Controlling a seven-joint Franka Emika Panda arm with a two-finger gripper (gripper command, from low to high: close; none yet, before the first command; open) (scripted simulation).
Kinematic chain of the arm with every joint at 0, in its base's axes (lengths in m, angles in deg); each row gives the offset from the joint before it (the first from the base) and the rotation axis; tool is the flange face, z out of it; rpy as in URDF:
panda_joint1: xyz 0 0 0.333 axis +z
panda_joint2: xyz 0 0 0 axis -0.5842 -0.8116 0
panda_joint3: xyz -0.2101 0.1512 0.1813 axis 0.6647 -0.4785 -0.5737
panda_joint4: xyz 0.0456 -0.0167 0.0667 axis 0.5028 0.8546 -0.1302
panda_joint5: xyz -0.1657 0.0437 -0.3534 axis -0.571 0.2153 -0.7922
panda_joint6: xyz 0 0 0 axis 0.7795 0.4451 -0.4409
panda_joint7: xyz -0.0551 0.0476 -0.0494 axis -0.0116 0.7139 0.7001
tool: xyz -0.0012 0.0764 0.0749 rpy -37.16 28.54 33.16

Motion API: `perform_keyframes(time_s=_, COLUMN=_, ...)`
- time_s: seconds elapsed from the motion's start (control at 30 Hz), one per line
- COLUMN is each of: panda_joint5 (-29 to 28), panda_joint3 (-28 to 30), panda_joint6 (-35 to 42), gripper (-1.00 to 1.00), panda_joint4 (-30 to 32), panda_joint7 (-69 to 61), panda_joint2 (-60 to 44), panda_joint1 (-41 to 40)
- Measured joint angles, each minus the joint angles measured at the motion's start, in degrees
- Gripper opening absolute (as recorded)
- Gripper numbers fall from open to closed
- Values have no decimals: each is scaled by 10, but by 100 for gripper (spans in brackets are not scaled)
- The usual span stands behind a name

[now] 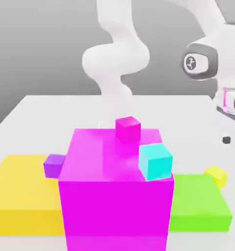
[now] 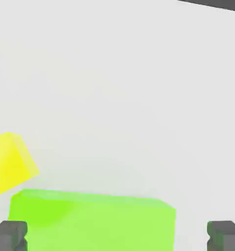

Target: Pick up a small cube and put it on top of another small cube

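The small yellow cube (image 1: 216,175) sits on the pale grey surface (image 1: 36,110) at the exterior view's right, just behind the far right corner of a flat green block (image 1: 200,203), tilted a little out of line with that block's edges; whether the two touch is hard to tell. In the hand view the same yellow cube (image 2: 9,164) lies beside the green block (image 2: 92,220), with bare surface (image 2: 129,88) stretching beyond them. The claw (image 2: 117,236) is released, its two dark fingertips (image 2: 9,235) standing wide apart at either side of the hand view, with nothing between them. In the exterior view the claw's white hand (image 1: 229,103) hangs at the right edge, above the surface and well apart from the yellow cube, with one dark fingertip (image 1: 226,139) showing below it. Left of the green block stands a large magenta block (image 1: 114,206), the tallest thing on the surface. A cyan cube (image 1: 156,161) sits at its top right front corner, and a small magenta cube (image 1: 127,128) rests near the back of its top face. A small purple cube (image 1: 54,165) sits against the big block's left side, on or next to a wide flat yellow block (image 1: 23,193) that lies at the exterior view's left. The white arm (image 1: 114,59) rises behind the blocks, before a plain grey backdrop (image 1: 36,44).
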State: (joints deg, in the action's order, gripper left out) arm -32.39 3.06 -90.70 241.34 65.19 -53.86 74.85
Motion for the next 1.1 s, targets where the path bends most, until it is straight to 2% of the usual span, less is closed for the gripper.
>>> perform_keyframes(time_s=0.13, panda_joint5=-38, panda_joint3=-9, panda_joint6=-43, gripper=0, panda_joint4=24, panda_joint7=-55, panda_joint2=-70, panda_joint1=29)
perform_keyframes(time_s=0.3, panda_joint5=-78, panda_joint3=22, panda_joint6=-125, gripper=0, panda_joint4=10, panda_joint7=-36, panda_joint2=-172, panda_joint1=54)
perform_keyframes(time_s=0.33, panda_joint5=-82, panda_joint3=28, panda_joint6=-138, gripper=-100, panda_joint4=7, panda_joint7=-33, panda_joint2=-188, panda_joint1=59)
perform_keyframes(time_s=0.6, panda_joint5=-79, panda_joint3=24, panda_joint6=-127, gripper=-100, panda_joint4=9, panda_joint7=-35, panda_joint2=-177, panda_joint1=56)
perform_keyframes(time_s=0.77, panda_joint5=-40, panda_joint3=3, panda_joint6=-48, gripper=-100, panda_joint4=27, panda_joint7=-64, panda_joint2=-80, panda_joint1=43)
perform_keyframes(time_s=0.9, panda_joint5=-10, panda_joint3=24, panda_joint6=38, gripper=-100, panda_joint4=23, panda_joint7=-34, panda_joint2=3, panda_joint1=3)
perform_keyframes(time_s=1.1, panda_joint5=-9, panda_joint3=62, panda_joint6=174, gripper=-100, panda_joint4=10, panda_joint7=60, panda_joint2=127, panda_joint1=-68)
